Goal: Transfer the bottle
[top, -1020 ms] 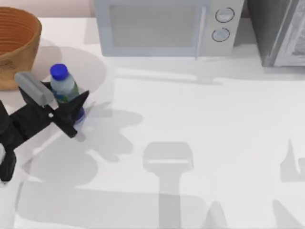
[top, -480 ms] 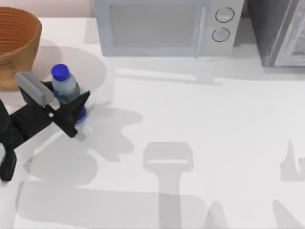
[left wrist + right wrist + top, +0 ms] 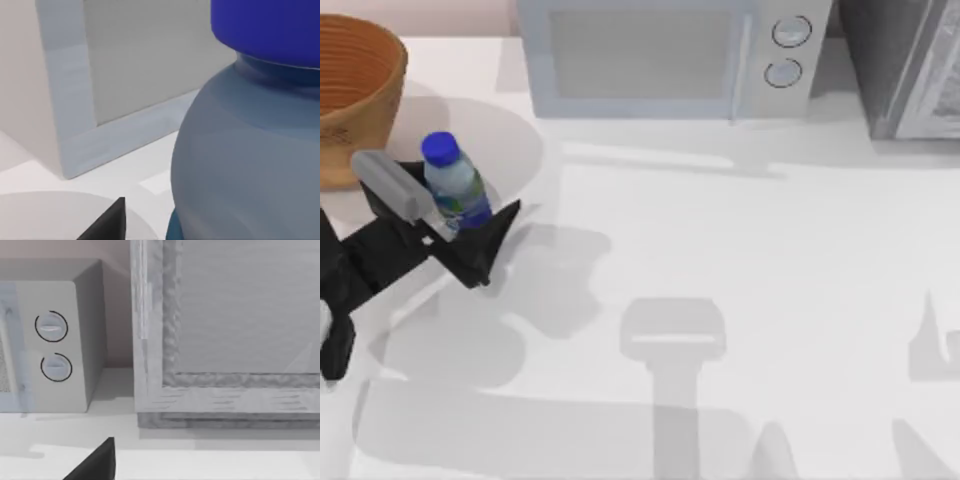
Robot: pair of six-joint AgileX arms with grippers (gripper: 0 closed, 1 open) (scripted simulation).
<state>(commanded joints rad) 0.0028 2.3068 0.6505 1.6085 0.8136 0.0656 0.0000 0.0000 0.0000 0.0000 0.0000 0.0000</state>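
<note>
Left gripper (image 3: 460,222) has its fingers pinching the bottle (image 3: 455,185) at label height just beside the wicker basket (image 3: 350,95), apparently still standing on the worktop (image 3: 740,260), a low grip that suits carrying it upright; right fingers' state cannot be told.

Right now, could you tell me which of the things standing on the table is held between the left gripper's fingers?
The bottle with the blue cap, clamped in the left gripper at the table's left. The basket and microwave stand apart, untouched.
</note>
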